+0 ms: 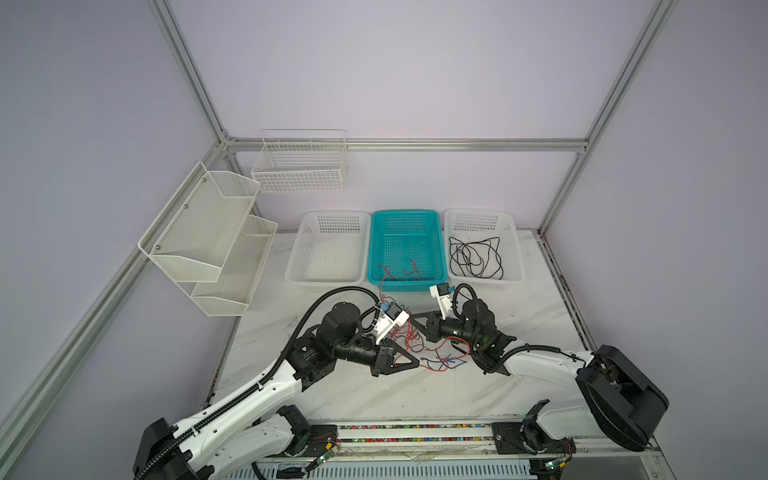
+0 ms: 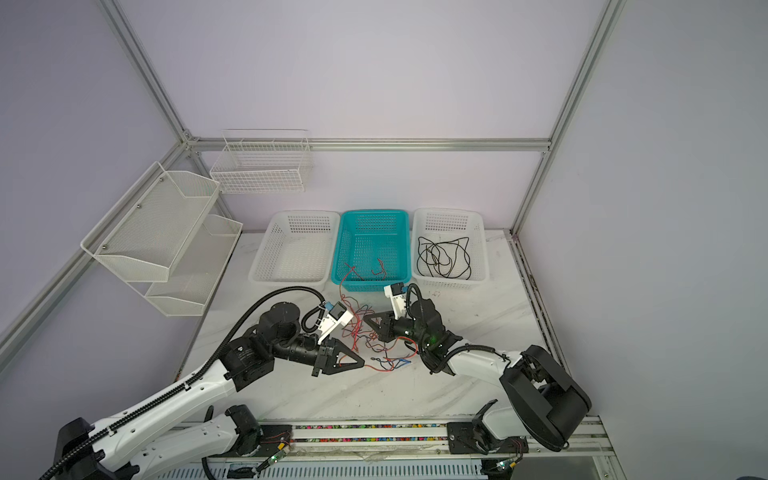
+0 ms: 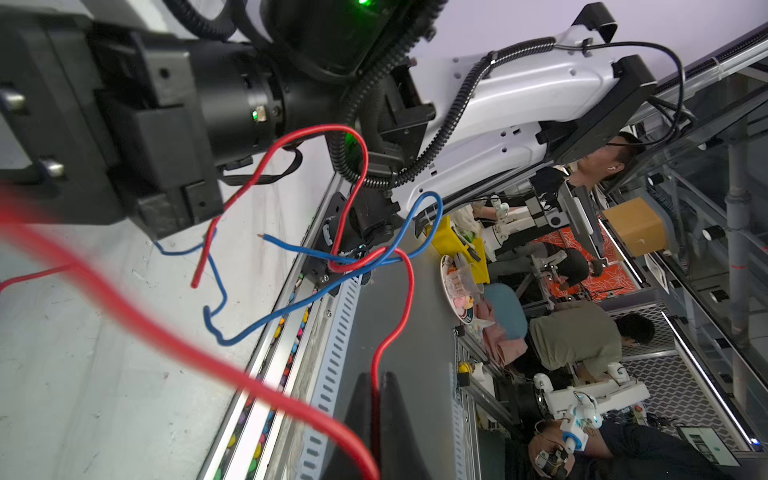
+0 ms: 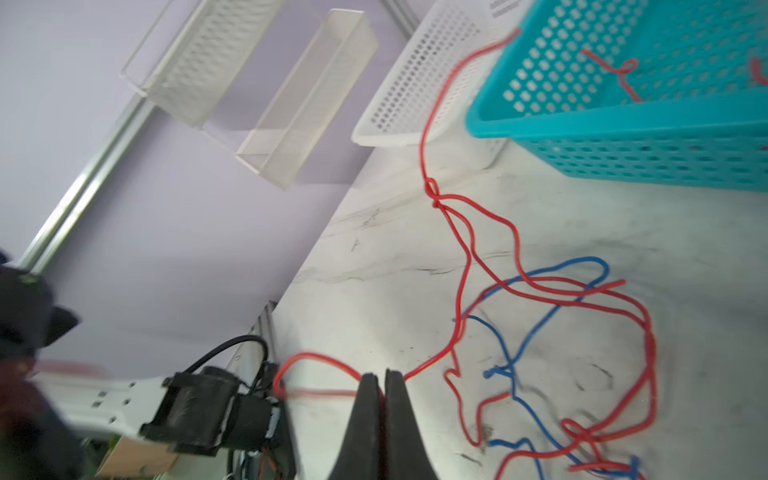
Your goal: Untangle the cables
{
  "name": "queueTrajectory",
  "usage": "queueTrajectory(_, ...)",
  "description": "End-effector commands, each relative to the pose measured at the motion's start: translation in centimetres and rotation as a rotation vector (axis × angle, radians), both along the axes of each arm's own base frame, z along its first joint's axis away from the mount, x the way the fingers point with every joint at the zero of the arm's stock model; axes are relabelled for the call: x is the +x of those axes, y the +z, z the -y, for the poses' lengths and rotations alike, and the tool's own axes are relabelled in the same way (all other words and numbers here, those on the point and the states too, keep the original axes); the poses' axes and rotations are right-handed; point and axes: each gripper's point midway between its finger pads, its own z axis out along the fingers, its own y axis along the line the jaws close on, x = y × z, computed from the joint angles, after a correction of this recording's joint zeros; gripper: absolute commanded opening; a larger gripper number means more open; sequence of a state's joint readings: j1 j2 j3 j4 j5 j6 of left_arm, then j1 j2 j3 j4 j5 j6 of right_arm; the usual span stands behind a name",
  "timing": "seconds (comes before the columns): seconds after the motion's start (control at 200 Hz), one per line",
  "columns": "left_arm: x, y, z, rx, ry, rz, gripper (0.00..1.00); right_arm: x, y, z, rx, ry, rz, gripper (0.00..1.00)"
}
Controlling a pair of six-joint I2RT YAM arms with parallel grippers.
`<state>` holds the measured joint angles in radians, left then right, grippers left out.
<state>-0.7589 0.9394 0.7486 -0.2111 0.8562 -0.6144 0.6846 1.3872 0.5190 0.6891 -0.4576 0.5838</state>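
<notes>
Red cable (image 1: 430,368) and blue cable (image 1: 453,365) lie in a loose tangle on the white marble desk (image 1: 374,399), between the two arms, in both top views. One red strand climbs from the tangle over the front wall of a teal basket (image 1: 405,224), and more red lies on that basket's floor. A white basket (image 1: 332,224) stands touching the teal one on its left. Another white basket (image 1: 476,222), on its right, holds a coiled black cable (image 1: 473,257). The left gripper (image 1: 417,363) points into the tangle from the left. The right gripper (image 1: 411,319) points leftward at the tangle's far edge. A mesh shelf (image 1: 208,232) and a wire rack (image 1: 299,166) hang on the walls behind.

From the left wrist camera, the left gripper (image 3: 376,386) has its jaws together, clamped on the red cable (image 3: 409,299), which rises from the tips. The blue cable (image 3: 316,299) crosses it in mid-air, and the right arm (image 3: 498,104) fills the background.

From the right wrist camera, the right gripper (image 4: 382,384) is likewise pinched on the red cable (image 4: 432,361), which leaves the tips on both sides. Farther along, the red cable shows a small knot and reaches the teal basket (image 4: 623,120). Blue cable (image 4: 532,332) weaves through red loops on the desk (image 4: 415,257).
</notes>
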Motion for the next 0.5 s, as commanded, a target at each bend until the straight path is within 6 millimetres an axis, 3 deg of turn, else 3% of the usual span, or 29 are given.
queueTrajectory(0.0,1.1,4.9,-0.7,-0.051,0.059,0.157,0.0,2.7,-3.8,3.4,-0.119,-0.194,-0.084,0.0)
queueTrajectory(0.215,2.9,5.4,-2.7,-0.004,0.177,0.172,0.0,3.9,-6.1,7.2,-0.168,-0.315,-0.147,0.0)
queueTrajectory(0.32,3.1,5.2,-3.5,0.015,0.193,0.158,0.0,3.8,-6.6,7.8,-0.187,-0.327,-0.165,0.0)
queueTrajectory(0.495,2.8,4.3,-4.2,0.044,0.201,0.133,0.0,2.8,-4.2,6.8,-0.149,-0.239,-0.119,0.0)
